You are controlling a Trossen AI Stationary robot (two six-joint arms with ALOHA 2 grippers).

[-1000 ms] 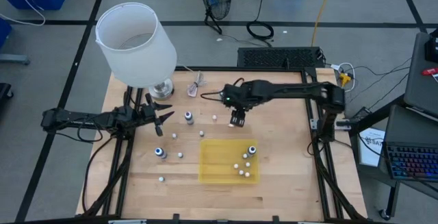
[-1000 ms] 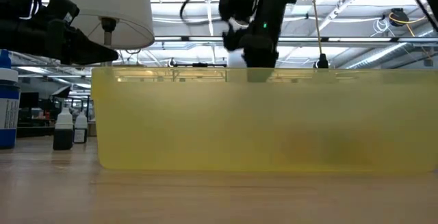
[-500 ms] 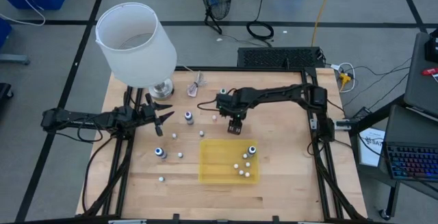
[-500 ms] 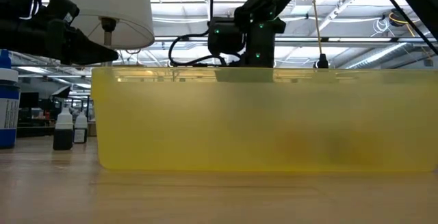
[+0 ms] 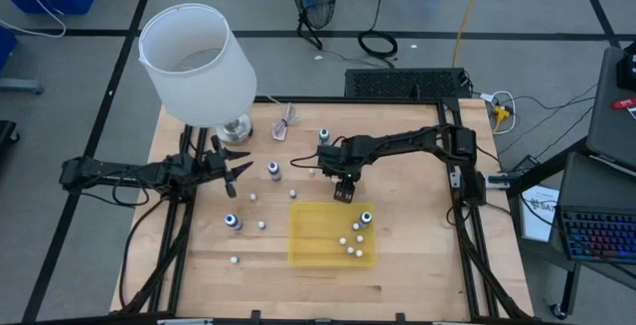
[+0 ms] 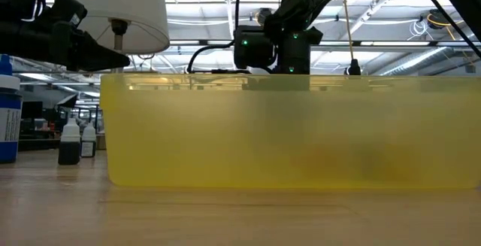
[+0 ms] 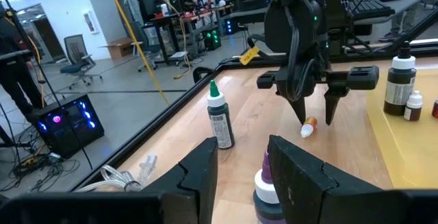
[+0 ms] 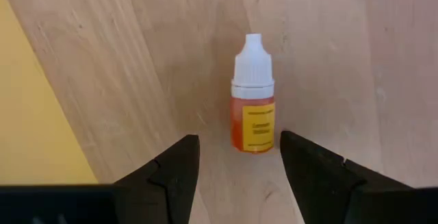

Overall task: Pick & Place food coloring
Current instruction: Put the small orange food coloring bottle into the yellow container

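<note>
Right claw (image 8: 236, 166) spread apart, straddling a small orange bottle (image 8: 253, 97) lying on the tabletop (image 5: 417, 226), presumably lining up a grab.

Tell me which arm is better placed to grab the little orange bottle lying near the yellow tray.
Right. Its open claw hangs straddling the orange bottle; the left claw waits far off.

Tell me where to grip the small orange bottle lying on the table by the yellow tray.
Grip the orange bottle across its labelled body, below the white cap, coming straight down from above. It lies flat on the table, and the body is wider than the tapered cap. The right gripper is open, with one finger on each side of the bottle, so its jaws would likely close on the long sides.
</note>
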